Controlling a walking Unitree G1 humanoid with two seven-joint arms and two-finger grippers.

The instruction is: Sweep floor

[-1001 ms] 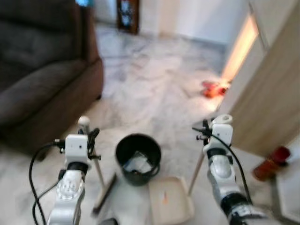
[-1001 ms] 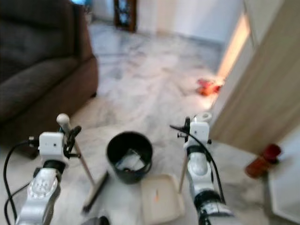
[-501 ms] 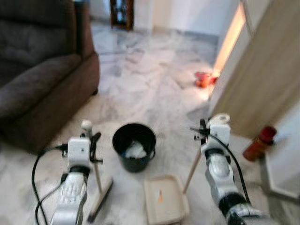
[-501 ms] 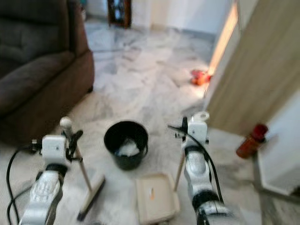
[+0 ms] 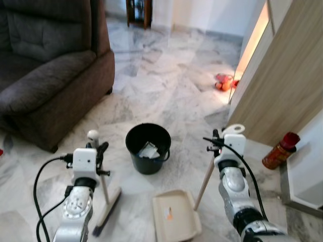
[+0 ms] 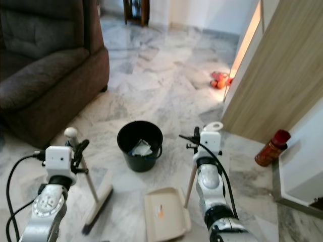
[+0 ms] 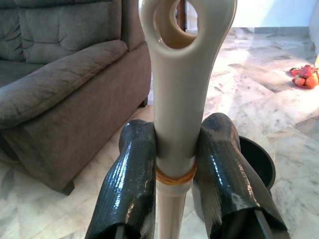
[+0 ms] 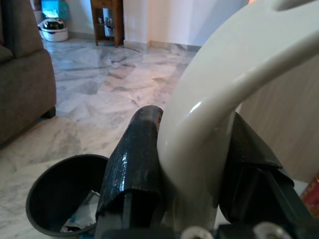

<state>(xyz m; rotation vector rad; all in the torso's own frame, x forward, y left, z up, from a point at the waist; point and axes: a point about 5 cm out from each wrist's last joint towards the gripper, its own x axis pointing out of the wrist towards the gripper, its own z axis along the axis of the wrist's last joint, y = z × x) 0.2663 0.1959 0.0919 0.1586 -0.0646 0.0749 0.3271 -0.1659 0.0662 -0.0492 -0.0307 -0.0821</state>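
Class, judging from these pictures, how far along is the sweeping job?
Done: paper scraps already lie in the black bucket. In hand: left gripper clamps the broom handle, right gripper the dustpan handle. Left: nothing in the dustpan to tip out, only a small orange sticker on it.

The room is bright but unevenly lit. Warm orange light spills through the gap beside the wooden door [image 5: 282,91] on the far right, glaring on the marble floor [image 5: 166,80] near it. The floor shines with soft reflections farther off. The dark sofa [image 5: 45,65] on the left stays in shade, its lower front nearly black. The head views are sharp, with slight softness at the near edges. In the wrist views the broom handle [image 7: 182,74] and the dustpan handle [image 8: 219,109] loom close and soft, with a highlight on the latter.
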